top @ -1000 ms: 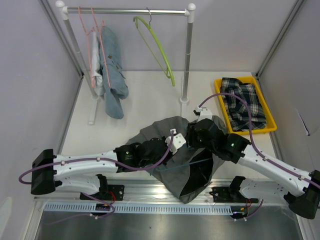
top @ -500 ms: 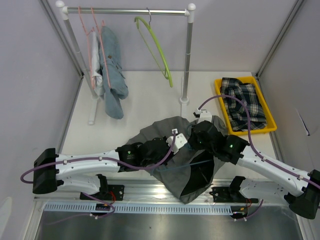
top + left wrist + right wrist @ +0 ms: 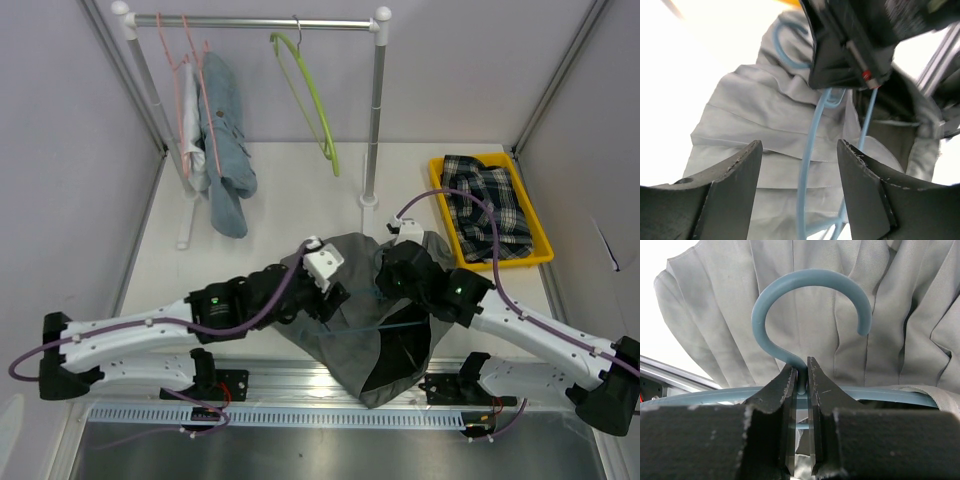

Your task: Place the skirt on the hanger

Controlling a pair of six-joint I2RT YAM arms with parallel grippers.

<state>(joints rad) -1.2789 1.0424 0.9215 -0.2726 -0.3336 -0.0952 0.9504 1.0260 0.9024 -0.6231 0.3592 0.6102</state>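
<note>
**Student:** Reading from the left, what does the figure show?

**Tutor:** At the table's (image 3: 280, 190) far-left corner stands the rack (image 3: 250, 21), with a garment hung on it. Near the middle of the table is the left gripper (image 3: 799, 150), fingers spread apart and holding nothing, poised over the grey skirt (image 3: 350, 340). Just right of it is the right gripper (image 3: 799, 372), clamped on the neck of the blue hanger (image 3: 810, 276), directly below the hook. At the right edge is a yellow tray (image 3: 500, 263) of plaid cloth.

**Student:** How does the skirt lie relative to the hanger?

**Tutor:** It is heaped under and around it. The hook rests against the pleats, and cloth drapes over one end of the bar. Whether the waistband is seated cannot be told.

**Student:** Which relation governs the next move?

**Tutor:** The hanger's long axis runs from the right gripper's clamp toward the left gripper, with one arm in line with the open gap. The skirt lies ahead of and below the left fingers. The left arm is therefore probably the nearer one to gather cloth, while the right steadies the hanger.
</note>
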